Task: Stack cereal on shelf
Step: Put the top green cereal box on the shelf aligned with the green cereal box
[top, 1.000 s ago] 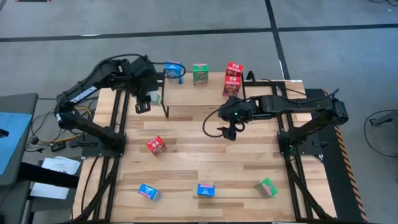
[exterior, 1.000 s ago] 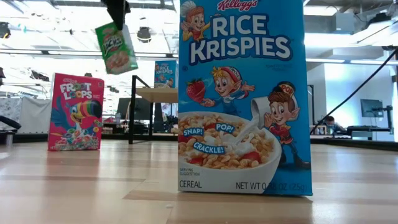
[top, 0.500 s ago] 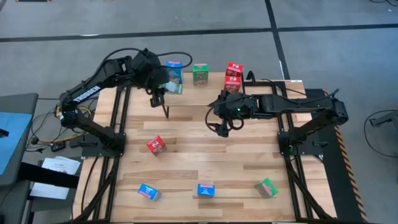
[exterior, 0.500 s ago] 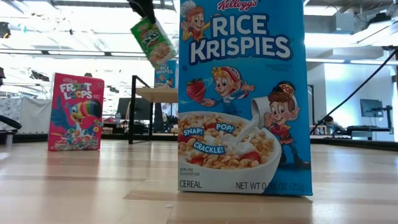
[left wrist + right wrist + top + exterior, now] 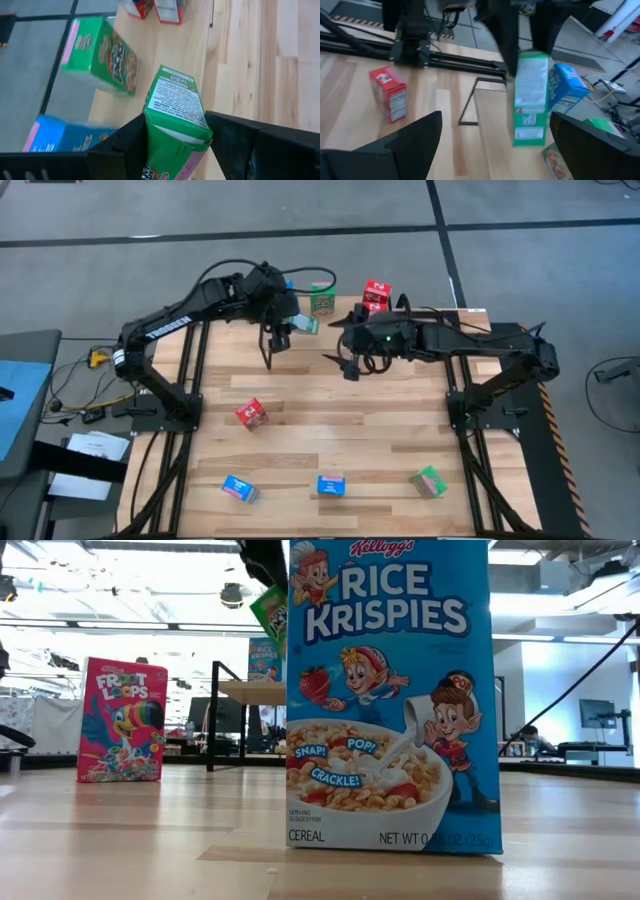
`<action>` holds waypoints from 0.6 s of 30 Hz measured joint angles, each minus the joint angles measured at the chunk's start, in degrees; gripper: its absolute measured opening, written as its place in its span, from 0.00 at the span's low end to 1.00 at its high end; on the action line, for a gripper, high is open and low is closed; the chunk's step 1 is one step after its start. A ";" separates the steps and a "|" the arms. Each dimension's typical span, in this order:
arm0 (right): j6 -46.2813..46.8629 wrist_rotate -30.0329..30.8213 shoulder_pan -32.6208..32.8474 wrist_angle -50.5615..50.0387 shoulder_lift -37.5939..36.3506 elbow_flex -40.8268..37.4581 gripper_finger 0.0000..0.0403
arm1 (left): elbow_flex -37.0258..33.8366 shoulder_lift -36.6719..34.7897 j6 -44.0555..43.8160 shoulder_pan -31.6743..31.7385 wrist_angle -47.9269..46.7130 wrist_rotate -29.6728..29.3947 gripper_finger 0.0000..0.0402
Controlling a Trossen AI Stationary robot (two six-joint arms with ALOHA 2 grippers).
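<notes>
My left gripper [image 5: 290, 330] is shut on a green cereal box [image 5: 175, 102] and holds it above the shelf [image 5: 335, 332], a light-wood board on black legs at the table's far side. A blue box [image 5: 60, 137], a green box [image 5: 322, 300] and two red boxes [image 5: 375, 295], one in front of the other, stand on the shelf's far part. My right gripper [image 5: 345, 363] hangs open over the shelf's near edge, to the right of the held box, touching nothing. My left gripper pinches the green box by its two wide faces [image 5: 150, 125], one finger on each. The fingers slant down from the table's left side. One narrow end of the box [image 5: 176, 97] sticks out beyond the fingertips. The box [image 5: 530, 97] hangs clear above the shelf.
On the tabletop lie a red box [image 5: 251, 413], two blue boxes [image 5: 238, 488] [image 5: 331, 485] and a green box [image 5: 428, 481]. In the low view a blue box [image 5: 390, 695] stands close to the camera and hides much of the shelf.
My left gripper has carried the green box toward the table's right edge, from the shelf's left end to over the board, still shut on it. My right gripper has risen, tipped up and gone a little toward the far edge, staying open.
</notes>
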 joint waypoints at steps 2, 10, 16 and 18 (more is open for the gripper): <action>-0.01 -0.02 -1.21 0.37 0.00 0.00 0.98 | -0.09 0.36 0.65 -0.04 0.73 0.20 0.44; -1.31 -0.18 -5.04 2.93 2.16 -0.15 0.98 | -0.04 0.96 2.01 -2.43 6.74 2.53 0.44; -2.58 -0.29 -5.24 5.67 4.70 -0.03 0.98 | -0.04 0.92 3.45 -4.10 7.57 1.52 0.44; -2.65 -0.27 -5.24 5.57 5.06 -0.02 0.98 | -0.04 0.92 3.49 -4.43 7.59 1.51 0.44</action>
